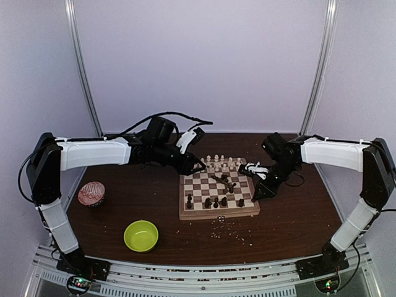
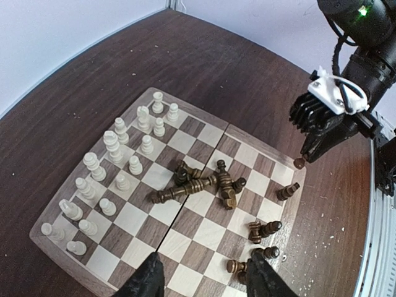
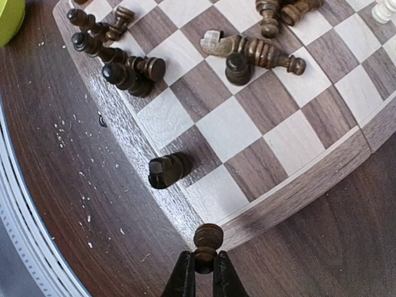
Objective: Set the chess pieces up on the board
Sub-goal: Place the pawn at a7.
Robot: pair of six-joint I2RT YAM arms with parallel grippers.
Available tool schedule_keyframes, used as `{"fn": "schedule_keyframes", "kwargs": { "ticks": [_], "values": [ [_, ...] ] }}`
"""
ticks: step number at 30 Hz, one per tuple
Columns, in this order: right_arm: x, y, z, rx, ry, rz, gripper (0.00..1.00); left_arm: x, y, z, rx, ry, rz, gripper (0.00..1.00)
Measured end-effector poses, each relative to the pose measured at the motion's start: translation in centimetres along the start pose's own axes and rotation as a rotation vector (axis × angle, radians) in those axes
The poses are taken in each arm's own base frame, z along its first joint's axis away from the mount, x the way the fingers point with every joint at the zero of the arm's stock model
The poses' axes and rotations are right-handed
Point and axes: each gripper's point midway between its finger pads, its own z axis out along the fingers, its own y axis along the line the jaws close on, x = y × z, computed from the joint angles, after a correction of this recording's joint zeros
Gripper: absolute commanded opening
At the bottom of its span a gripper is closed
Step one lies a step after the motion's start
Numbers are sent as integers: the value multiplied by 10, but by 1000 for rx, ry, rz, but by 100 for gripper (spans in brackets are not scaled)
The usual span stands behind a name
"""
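Entry, step in hand: right gripper (image 3: 204,267), closed on a dark brown pawn (image 3: 208,238) pinched at its fingertips, hanging just off the tan rim of the board (image 3: 297,189) on its right side, above the table (image 1: 291,223); left gripper (image 2: 204,281), fingers spread wide, holding nothing, by the board's far left corner. Chess pieces: pale set (image 2: 117,161), upright in two rows along the far side; dark set, a toppled heap (image 2: 204,182) mid-board, further pieces, several upright, along the near rows (image 1: 213,202). Handling note, as a judgement: the pawn likely belongs on a vacant square of the second row from the near edge; carry it upright over the rim, come down clear of the fallen pieces close by, and let go only once the base sits flat and centred, or it may tip. Containers: lime-green bowl (image 1: 141,236), near left of the board and well apart from it, apparently empty; patterned cup (image 1: 91,193), further left, contents not discernible. Loose matter: pale crumbs (image 1: 229,232) on the table before the board
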Motion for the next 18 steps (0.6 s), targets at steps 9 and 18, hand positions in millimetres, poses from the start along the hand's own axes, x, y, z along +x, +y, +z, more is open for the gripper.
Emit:
{"fn": "schedule_keyframes", "kwargs": {
  "ticks": [9, 18],
  "values": [
    [-12, -10, 4, 91, -29, -60, 9, 0, 1, 0, -2, 0, -9, 48],
    [-17, -15, 18, 118, -21, -76, 10, 0, 0, 0, 0, 0, -17, 47]
  ]
}}
